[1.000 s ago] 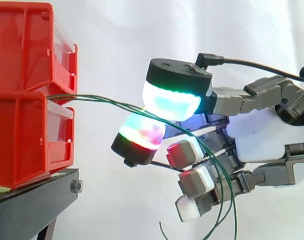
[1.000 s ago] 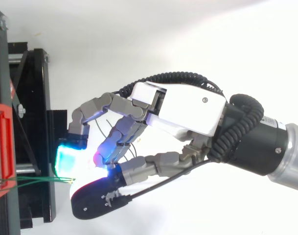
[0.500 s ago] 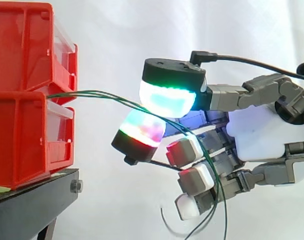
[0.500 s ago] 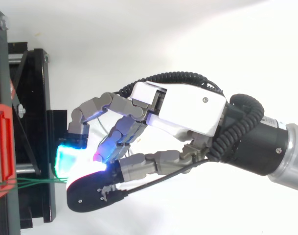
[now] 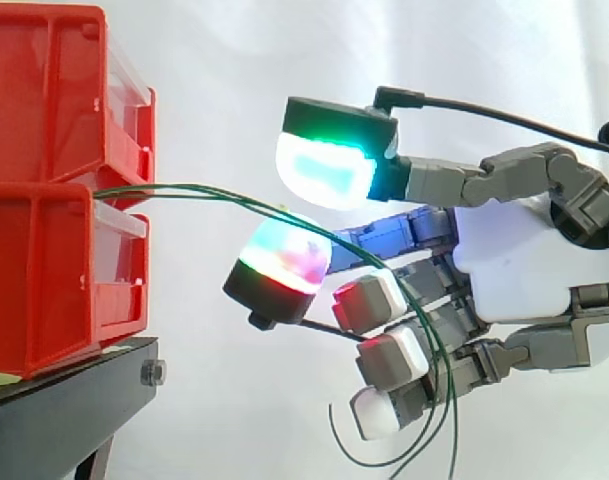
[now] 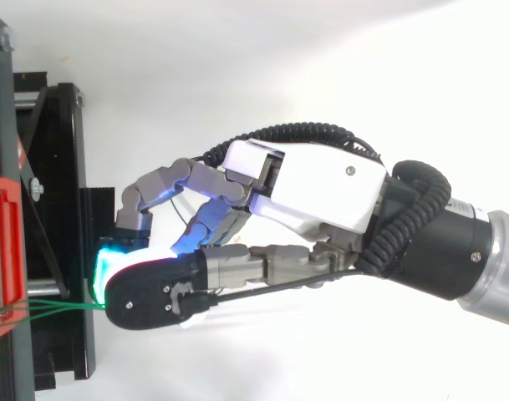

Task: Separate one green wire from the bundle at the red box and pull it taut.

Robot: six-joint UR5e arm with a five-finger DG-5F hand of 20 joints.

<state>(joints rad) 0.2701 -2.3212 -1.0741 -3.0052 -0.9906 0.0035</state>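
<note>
The green wires (image 5: 204, 195) leave the gap between the upper red bin (image 5: 44, 90) and the lower red bin (image 5: 44, 280), stacked on the black stand (image 5: 64, 410). They run roughly level to the right toward the hand (image 5: 524, 270), which lies just beside the bins, then bend down across its curled lower fingers and hang loose. Their long axis at the bins points straight at the hand. In the side view the strands lie close together over the lower pad (image 5: 284, 255). The upper pad (image 5: 324, 170) stands a little above them with a gap showing, so the hand looks parted and clamps nothing, and no single wire is separated yet. The top view shows the wires (image 6: 62, 307) fanning slightly at the bin's edge. What the bins hold cannot be made out.
</note>
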